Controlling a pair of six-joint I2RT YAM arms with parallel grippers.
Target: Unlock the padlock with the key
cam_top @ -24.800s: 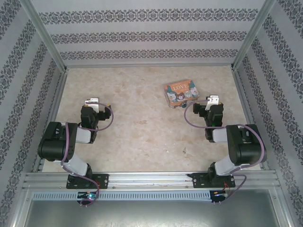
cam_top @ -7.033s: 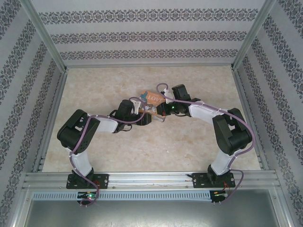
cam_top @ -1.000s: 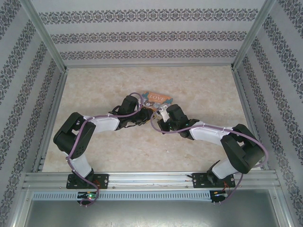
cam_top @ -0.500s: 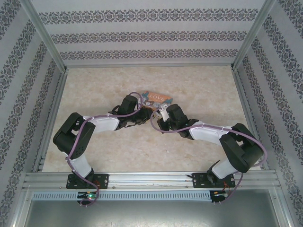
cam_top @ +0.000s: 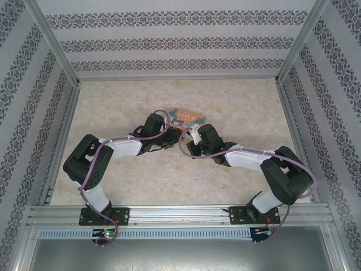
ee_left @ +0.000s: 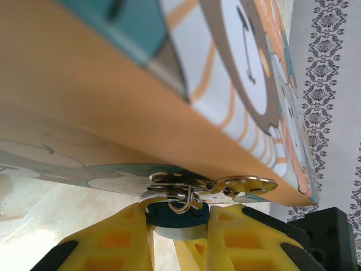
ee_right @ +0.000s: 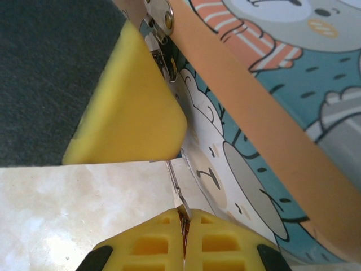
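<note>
Reaching low inward beside box [cam_top: 190,117], left end effector [ee_left: 179,228] clamped on padlock [ee_left: 169,213], right end effector [ee_right: 183,230] on key [ee_right: 175,187]

The padlock [ee_left: 164,213] had a matt teal body and a shiny wire shackle [ee_left: 184,201]; the key [ee_right: 175,186] was bare metal, and the box [ee_right: 282,130] smooth and printed.

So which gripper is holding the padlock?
The left gripper: it clamps the dark teal padlock at the box's edge. The right gripper pinches a thin metal key instead.
</note>
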